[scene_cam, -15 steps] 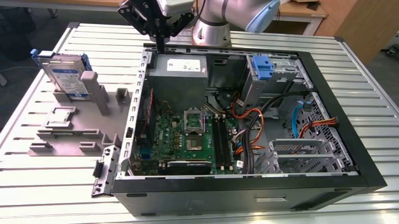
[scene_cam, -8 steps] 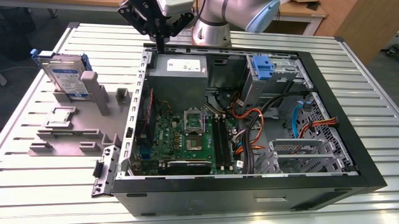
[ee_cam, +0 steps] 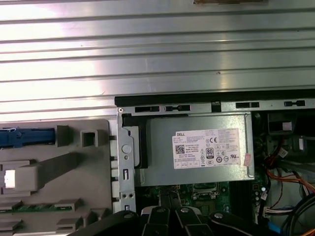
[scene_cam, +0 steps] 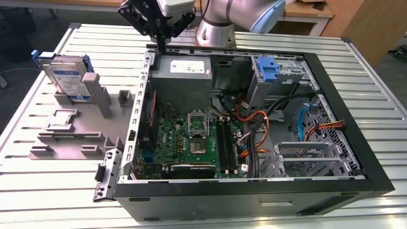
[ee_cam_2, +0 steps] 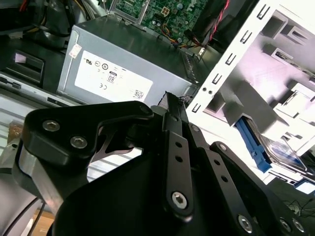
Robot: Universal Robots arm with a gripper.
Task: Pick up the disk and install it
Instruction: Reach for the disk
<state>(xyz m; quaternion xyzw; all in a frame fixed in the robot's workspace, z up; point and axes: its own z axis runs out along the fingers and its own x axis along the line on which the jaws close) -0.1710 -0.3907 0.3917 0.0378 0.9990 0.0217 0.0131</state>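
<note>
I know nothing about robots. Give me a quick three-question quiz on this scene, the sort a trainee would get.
1. True or false: the gripper is holding the disk.
2. Where is the disk?
A) standing upright in the grey fixture, to the exterior view's left of the computer case
B) lying flat on the green circuit board
C) slid into a drive bay
3. Fill in: inside the case, the gripper hangs nearest the ____ with the white sticker.

Key: 1 false, it holds nothing; 2 A; 3 grey box.
</note>
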